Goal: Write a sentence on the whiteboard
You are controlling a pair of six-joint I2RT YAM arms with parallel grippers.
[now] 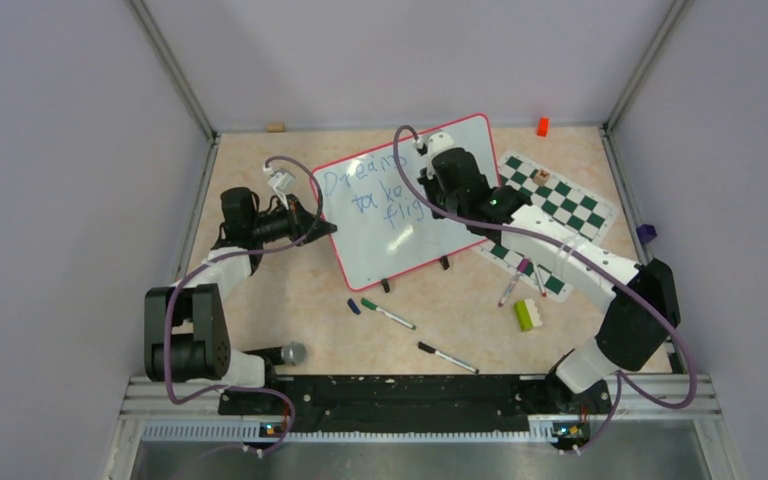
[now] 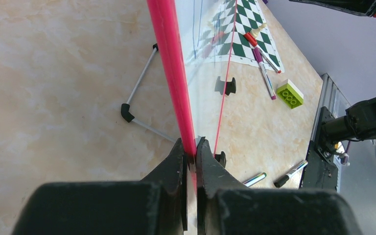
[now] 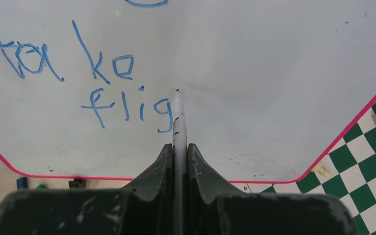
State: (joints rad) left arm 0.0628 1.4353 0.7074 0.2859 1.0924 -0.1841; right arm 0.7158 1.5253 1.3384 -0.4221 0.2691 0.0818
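Room lies open on the board (image 3: 274, 73) right of your marker (image 3: 177, 110) tip. Your right end effector (image 3: 178, 147) grips the marker; your left end effector (image 2: 190, 144) pinches the board's edge.

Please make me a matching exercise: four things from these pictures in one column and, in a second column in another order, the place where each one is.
1. whiteboard
2. marker
3. green brick
4. orange block

A. at the far edge of the table
B. its red edge pinched by the left gripper
C. held in the right gripper, tip at the board
D. lying just off the chess mat

Pairs: 1-B, 2-C, 3-D, 4-A
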